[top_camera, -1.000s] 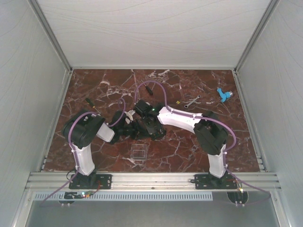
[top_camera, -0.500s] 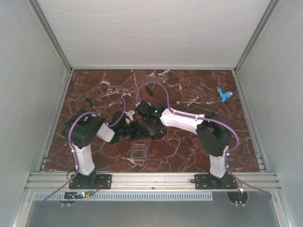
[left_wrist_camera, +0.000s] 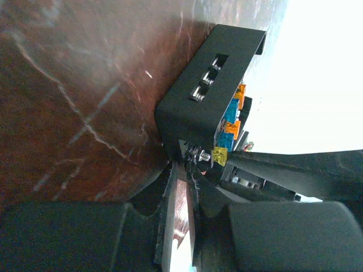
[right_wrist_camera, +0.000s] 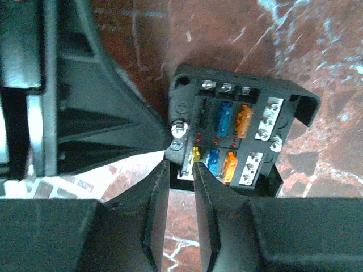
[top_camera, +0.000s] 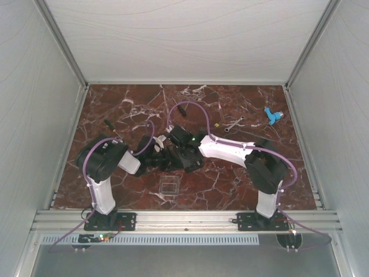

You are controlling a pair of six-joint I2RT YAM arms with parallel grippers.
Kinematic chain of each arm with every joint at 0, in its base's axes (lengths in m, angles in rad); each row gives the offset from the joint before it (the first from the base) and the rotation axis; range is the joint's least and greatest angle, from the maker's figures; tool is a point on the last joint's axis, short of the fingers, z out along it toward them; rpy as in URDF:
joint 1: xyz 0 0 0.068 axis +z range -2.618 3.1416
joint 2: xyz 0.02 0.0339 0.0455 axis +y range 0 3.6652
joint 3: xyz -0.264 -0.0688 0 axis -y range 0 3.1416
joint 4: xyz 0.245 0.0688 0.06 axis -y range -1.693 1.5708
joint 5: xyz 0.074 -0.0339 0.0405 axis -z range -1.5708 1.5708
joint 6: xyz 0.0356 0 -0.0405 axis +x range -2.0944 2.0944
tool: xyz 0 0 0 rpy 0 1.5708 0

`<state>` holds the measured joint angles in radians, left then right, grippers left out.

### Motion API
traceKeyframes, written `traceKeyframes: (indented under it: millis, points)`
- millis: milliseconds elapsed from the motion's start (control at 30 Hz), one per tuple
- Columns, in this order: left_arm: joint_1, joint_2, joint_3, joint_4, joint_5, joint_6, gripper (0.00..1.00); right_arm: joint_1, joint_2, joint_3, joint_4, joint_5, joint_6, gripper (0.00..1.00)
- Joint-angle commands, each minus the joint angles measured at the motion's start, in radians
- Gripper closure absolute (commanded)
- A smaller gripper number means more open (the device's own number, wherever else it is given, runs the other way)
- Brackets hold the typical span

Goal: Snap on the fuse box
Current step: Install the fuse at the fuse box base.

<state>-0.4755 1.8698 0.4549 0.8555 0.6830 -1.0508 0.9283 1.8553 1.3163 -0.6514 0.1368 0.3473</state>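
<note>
The fuse box (right_wrist_camera: 238, 133) is a black square box lying face up on the marble, with blue, orange and yellow fuses showing. It also shows edge-on in the left wrist view (left_wrist_camera: 198, 110). My right gripper (right_wrist_camera: 181, 167) is nearly closed, opening, its fingertips at the yellow fuse. My left gripper (left_wrist_camera: 184, 170) is closed on the box's corner by a bolt. In the top view both grippers meet at the table's middle, left (top_camera: 163, 158) and right (top_camera: 174, 156), and hide the box. The clear lid (top_camera: 168, 187) lies apart, nearer the front edge.
A black screwdriver (top_camera: 110, 127) lies at the left. A wrench (top_camera: 233, 123) and a blue part (top_camera: 272, 115) lie at the back right. White walls enclose the marble table (top_camera: 230, 190) on three sides.
The right arm's elbow has swung right and lower, and its wrist has shifted slightly. The left arm has barely moved. The clear lid has stayed in place.
</note>
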Motion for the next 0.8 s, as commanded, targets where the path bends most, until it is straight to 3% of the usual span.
traceKeyframes:
  millis: [0,200,367,567,767]
  points:
    - [-0.045,-0.054,-0.002,-0.046,-0.030,0.020,0.89,0.024,-0.109,-0.034,0.000,-0.021,0.005,0.77]
    - [-0.087,-0.110,-0.009,-0.097,-0.072,0.029,0.88,-0.005,-0.227,-0.056,0.048,0.052,-0.023,0.64]
    - [-0.111,-0.159,-0.019,-0.126,-0.098,0.036,0.83,-0.131,-0.250,-0.058,0.058,0.090,-0.068,0.57]
    - [-0.109,-0.275,-0.017,-0.265,-0.172,0.109,0.66,-0.316,-0.182,-0.028,0.115,0.137,-0.104,0.49]
    - [-0.082,-0.423,0.016,-0.468,-0.311,0.249,0.43,-0.442,-0.058,0.019,0.232,0.185,-0.113,0.49]
